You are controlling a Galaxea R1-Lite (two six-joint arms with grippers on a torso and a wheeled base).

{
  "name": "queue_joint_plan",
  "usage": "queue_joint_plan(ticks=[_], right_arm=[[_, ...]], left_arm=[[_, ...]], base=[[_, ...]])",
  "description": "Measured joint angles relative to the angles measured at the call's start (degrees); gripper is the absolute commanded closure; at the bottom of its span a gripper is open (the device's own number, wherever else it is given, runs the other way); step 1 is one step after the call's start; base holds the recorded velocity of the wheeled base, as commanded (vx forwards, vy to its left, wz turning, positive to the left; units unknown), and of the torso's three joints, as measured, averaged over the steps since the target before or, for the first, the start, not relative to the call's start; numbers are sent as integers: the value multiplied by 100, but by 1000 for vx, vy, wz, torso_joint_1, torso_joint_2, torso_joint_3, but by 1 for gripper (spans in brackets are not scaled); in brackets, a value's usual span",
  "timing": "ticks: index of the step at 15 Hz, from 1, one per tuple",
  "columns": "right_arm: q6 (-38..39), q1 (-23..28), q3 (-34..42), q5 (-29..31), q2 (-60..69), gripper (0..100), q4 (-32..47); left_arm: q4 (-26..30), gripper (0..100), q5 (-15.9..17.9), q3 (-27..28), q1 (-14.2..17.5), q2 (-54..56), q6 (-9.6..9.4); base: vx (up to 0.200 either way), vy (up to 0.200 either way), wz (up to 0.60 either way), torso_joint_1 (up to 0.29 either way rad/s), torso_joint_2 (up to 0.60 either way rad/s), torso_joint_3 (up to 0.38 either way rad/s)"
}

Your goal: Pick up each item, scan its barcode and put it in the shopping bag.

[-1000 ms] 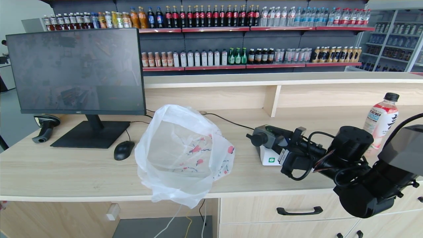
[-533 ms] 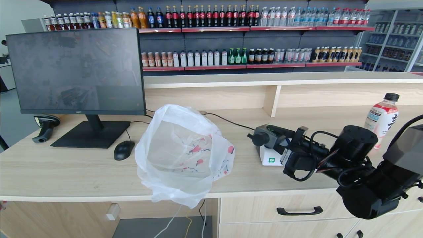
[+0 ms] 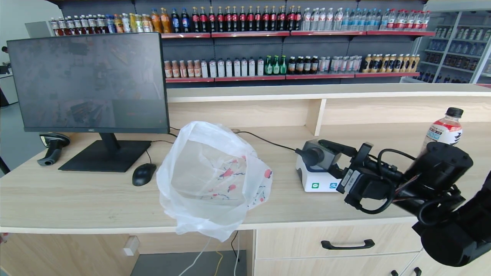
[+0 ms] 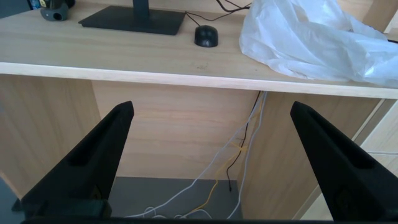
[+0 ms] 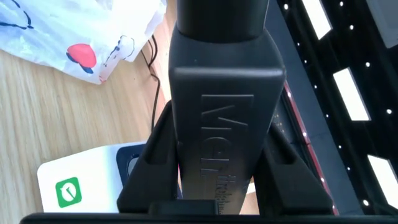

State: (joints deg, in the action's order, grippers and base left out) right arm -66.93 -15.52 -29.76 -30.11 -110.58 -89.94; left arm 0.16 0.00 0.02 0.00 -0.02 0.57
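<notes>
One change vs 1 s ago: the right arm has shifted to the robot's right, taking the tube (image 3: pixel 315 154) along. More of the white scanner box (image 3: pixel 316 183) shows, and the arm's joint now covers the drink bottle's (image 3: pixel 445 128) lower half.

- Right gripper (image 5: pixel 217 168): fingers pinch the dark grey tube over the box, black cap toward the shopping bag (image 3: pixel 211 180).
- Left gripper (image 4: pixel 211 112): in front of and above the tabletop (image 3: pixel 76 199) edge, fingers spread wide.

One each: bag, tube, box, bottle, monitor (image 3: pixel 90 82), mouse (image 3: pixel 144 173), handheld scanner (image 3: pixel 53 147).
</notes>
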Motion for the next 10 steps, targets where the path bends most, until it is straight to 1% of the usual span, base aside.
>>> queue_joint_plan(ticks=[5, 6, 10], right_arm=[[658, -187, 250, 20, 766, 100, -7], [835, -197, 443, 78, 970, 100, -11], [1560, -226, 1648, 814, 1908, 100, 4]], left_arm=[[2, 0, 0, 2, 0, 0, 2], [2, 0, 0, 5, 0, 0, -4], [0, 0, 0, 2, 0, 0, -33]], base=[[0, 0, 0, 0, 0, 0], [0, 0, 0, 0, 0, 0], [0, 0, 0, 0, 0, 0]])
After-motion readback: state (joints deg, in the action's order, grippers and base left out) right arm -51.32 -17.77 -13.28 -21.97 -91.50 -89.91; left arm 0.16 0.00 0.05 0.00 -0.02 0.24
